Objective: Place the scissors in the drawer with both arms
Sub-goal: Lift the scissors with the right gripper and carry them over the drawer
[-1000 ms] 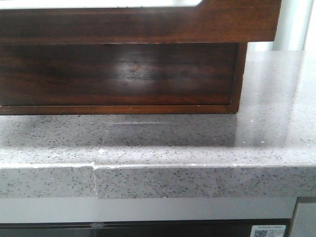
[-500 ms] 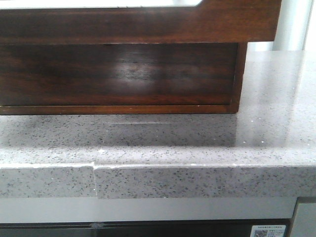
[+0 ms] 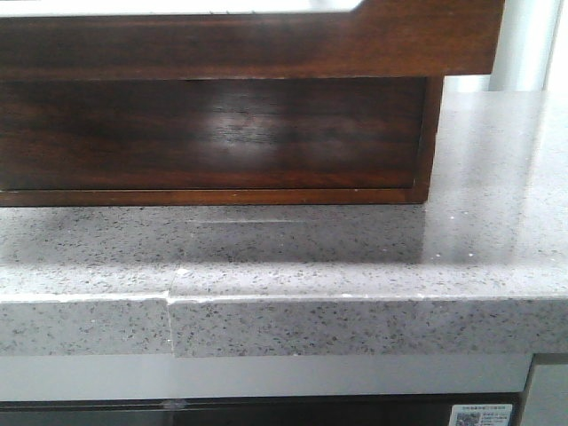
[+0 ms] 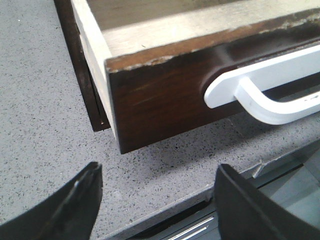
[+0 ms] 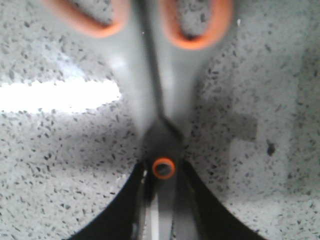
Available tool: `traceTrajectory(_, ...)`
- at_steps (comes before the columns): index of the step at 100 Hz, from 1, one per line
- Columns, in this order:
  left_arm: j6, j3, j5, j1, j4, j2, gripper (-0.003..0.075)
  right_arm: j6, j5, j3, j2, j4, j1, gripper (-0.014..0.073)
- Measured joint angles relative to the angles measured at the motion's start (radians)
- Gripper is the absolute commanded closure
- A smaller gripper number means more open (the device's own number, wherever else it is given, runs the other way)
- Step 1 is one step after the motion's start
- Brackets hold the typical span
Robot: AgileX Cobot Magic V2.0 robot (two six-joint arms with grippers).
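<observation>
I see my left claw [image 4: 157, 200] spread apart before the pulled-out glossy dark brown wooden drawer [image 4: 160, 92], right claw [image 5: 161, 220] clamped on grey orange-handled scissors [image 5: 160, 115] above the speckled grey desk [image 5: 260, 150].

The dark brown wooden drawer [image 4: 160, 95] stands pulled open over the speckled counter. The grey scissors [image 5: 159, 115], with orange-lined handles, are closed.

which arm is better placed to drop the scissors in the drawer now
Right. Its pincer is shut on the scissors over the counter. The left pincer is open and empty, in front of the drawer.
</observation>
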Motion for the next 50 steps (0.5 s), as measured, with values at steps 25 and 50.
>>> traceTrajectory(25, 0.000, 0.000, 0.000, 0.000, 0.000, 0.000, 0.0282, 0.000, 0.000, 0.000, -0.006, 0.005, 0.000, 0.0636)
traceTrajectory(50, 0.000, 0.000, -0.002, 0.000, 0.000, 0.000, 0.0282, -0.002, 0.024, -0.086, -0.126, 0.021, 0.012, 0.0636)
